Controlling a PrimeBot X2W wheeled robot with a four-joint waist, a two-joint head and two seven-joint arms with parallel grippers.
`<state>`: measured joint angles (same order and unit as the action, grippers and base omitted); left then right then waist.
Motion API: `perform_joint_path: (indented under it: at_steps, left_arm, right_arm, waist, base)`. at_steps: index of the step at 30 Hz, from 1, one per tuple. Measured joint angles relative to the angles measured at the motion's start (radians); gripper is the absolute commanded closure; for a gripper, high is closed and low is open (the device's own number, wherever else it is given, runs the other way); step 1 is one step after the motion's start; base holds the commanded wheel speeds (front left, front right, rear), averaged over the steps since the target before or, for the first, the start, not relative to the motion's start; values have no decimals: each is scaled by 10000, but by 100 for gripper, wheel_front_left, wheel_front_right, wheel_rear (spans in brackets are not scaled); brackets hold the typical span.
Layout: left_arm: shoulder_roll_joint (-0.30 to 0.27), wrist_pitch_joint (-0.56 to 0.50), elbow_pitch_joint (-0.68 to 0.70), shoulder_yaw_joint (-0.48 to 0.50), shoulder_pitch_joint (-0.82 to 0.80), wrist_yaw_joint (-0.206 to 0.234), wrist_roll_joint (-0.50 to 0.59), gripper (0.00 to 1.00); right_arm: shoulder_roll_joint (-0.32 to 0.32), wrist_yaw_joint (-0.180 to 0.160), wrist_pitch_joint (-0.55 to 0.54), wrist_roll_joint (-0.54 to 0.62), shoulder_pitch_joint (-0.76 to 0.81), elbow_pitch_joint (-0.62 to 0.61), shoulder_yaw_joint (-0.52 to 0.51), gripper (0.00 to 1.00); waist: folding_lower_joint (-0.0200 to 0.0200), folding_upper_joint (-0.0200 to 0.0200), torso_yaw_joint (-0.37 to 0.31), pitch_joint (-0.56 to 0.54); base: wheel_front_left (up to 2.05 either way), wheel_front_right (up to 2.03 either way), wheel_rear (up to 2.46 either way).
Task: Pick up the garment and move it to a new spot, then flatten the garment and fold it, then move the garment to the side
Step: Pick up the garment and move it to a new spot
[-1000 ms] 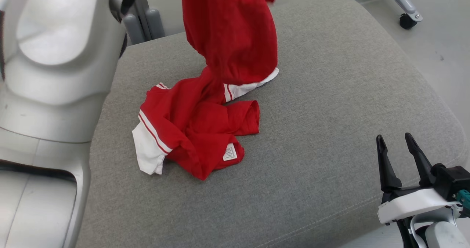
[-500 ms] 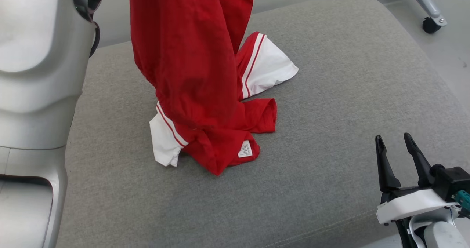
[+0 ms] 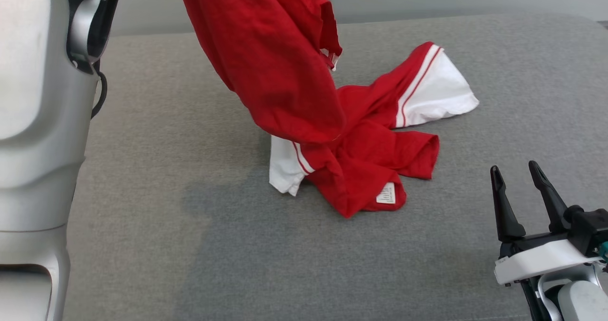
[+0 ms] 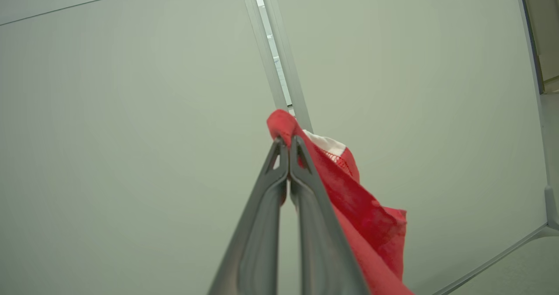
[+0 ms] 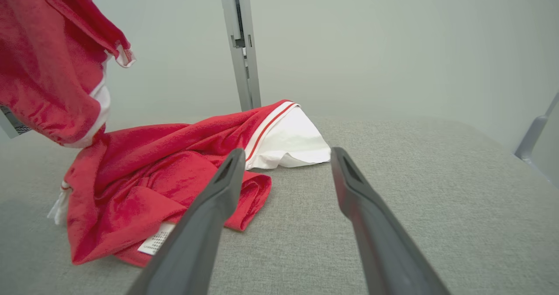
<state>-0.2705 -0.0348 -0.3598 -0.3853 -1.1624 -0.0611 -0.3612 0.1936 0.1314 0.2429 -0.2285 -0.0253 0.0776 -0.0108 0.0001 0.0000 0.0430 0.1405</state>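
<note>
The garment (image 3: 285, 69) is a red shirt with white trim. It hangs from above the head view's top edge; another red garment (image 3: 370, 155) lies crumpled on the grey cushion (image 3: 190, 216), a white label showing. In the left wrist view my left gripper (image 4: 286, 144) is shut on a red fold of the garment (image 4: 367, 216), raised against a pale wall. My right gripper (image 3: 517, 174) stands open and empty at the lower right, just right of the heap. The right wrist view shows its fingers (image 5: 218, 190) spread before the heap (image 5: 144, 177).
My pale left arm (image 3: 38, 121) stands tall along the left side of the head view. A grey post (image 5: 240, 46) rises behind the cushion against the wall. Bare grey cushion stretches in front of and left of the heap.
The head camera has turned, shifting the whole scene rightward. The hanging garment has swung, and one white-cuffed sleeve of the heap now lies uncovered. My right gripper has moved and turned a little.
</note>
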Motion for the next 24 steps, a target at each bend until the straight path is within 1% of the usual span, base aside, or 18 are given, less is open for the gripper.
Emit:
perform_joint_path:
  at_steps: [7,16,20,23,24]
  left_arm:
    - [-374,-96,575,232,743,272,-176,100]
    - [-671,-186,968,410,1352,443,-439,100]
    - [-924,-171,978,608,1523,541,-518,100]
    - [-1126,-111,947,779,1589,617,-548,100]
    - [-1312,-15,830,911,1698,663,-589,100]
  right_arm:
    - [104,0,-211,38,77,-318,44,0]
    - [257,0,-418,86,137,-662,205,0]
    - [360,0,-537,119,100,-851,328,0]
    - [422,0,-604,117,31,-1070,372,0]
    - [579,0,-706,117,45,-1292,359,0]
  waist:
    - [0,0,1465,68]
    - [-1,0,3165,141]
    - [-1,0,3660,228]
    - [-1,0,3807,374]
    - [-1,0,3787,584]
  base:
    - [0,0,0]
    - [0,0,0]
    - [0,0,0]
    - [0,0,0]
    - [0,0,0]
